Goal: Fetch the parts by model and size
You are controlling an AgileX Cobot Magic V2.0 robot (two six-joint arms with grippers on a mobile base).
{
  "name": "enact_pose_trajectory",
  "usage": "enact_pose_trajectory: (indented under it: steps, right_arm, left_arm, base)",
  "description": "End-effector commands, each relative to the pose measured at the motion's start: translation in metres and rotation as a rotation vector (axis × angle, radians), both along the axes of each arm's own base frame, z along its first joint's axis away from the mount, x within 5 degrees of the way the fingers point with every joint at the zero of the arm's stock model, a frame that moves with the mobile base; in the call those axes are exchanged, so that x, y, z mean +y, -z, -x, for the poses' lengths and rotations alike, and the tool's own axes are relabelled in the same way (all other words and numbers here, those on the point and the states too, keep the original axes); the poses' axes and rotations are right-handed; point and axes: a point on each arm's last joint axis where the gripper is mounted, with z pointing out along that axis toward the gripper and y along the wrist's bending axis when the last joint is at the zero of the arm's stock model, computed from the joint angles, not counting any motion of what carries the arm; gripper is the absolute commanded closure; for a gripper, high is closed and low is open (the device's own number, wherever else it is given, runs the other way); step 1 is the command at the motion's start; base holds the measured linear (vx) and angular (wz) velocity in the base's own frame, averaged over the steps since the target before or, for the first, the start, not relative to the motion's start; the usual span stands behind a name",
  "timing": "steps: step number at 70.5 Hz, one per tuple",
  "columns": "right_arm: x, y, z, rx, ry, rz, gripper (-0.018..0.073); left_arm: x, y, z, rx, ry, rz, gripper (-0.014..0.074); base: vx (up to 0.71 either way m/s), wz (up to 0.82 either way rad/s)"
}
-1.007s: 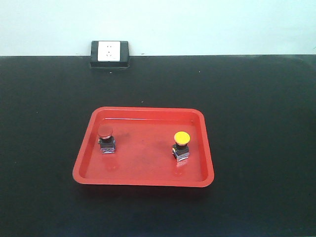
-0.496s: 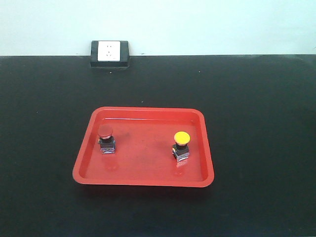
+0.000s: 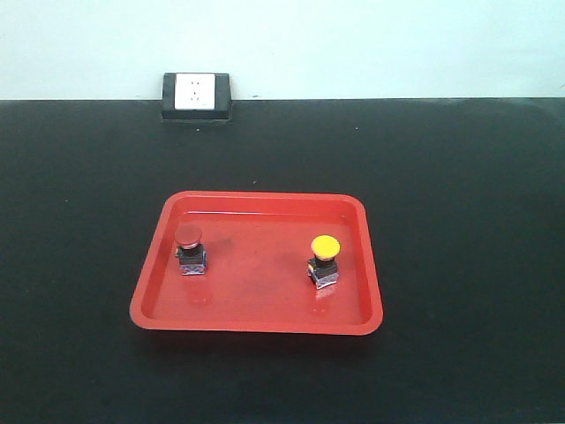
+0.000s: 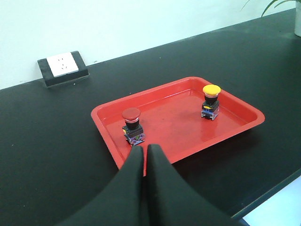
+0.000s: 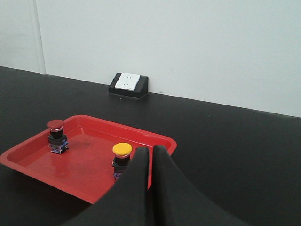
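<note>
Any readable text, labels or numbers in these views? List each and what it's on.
None can be read.
Red-capped switch: coloured marks on its base, too small and blurred to read.
Yellow-capped switch: coloured marks on its base, too blurred to read.
Wall socket: only slot holes on its white face, no lettering visible.
Red tray: no print visible.

Front view: high, looking down across the counter [image 3: 459, 177] toward the wall, red tray [image 3: 265, 325] central. Left wrist view: low, nearer, angled from the tray's left corner, fingers [image 4: 134, 174] in the foreground. Right wrist view: lower, from the right. Tray and wall socket [image 3: 196, 95] shared by all three.
</note>
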Motion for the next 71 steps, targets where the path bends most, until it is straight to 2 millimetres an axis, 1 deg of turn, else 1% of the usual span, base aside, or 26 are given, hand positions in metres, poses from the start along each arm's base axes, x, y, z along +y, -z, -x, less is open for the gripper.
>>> enact_pose_trajectory:
  steps: [1,44,60,65,71]
  right_arm:
    - [-0.001,-0.014,0.003,-0.099,-0.008,-0.019,0.0569]
    - [-0.001,-0.014,0.003,-0.100,-0.008,-0.020,0.0569]
    - [-0.001,-0.014,0.003,-0.099,-0.008,-0.019,0.0569]
    - [-0.001,-0.014,0.003,-0.100,-0.008,-0.020,0.0569]
    - [-0.001,-0.014,0.003,-0.100,-0.008,-0.020,0.0569]
  left_arm:
    - [-0.001,-0.011,-0.002,-0.057,0.002,0.041,0.0603]
    - [-0.001,-0.011,-0.002,-0.056,0.001,0.039,0.0604]
    - [0.005,-0.023,-0.001,-0.225,-0.107,0.059,0.0603]
    - [0.006,-0.017,-0.003,-0.262,-0.158,0.070,0.0603]
    - [0.008,0.001,-0.008,-0.307,-0.227,0.079,0.0603]
  base:
    - [0.00,0.00]
    - [0.00,0.00]
    - [0.00,0.00]
    - [0.00,0.00]
    - [0.00,0.00]
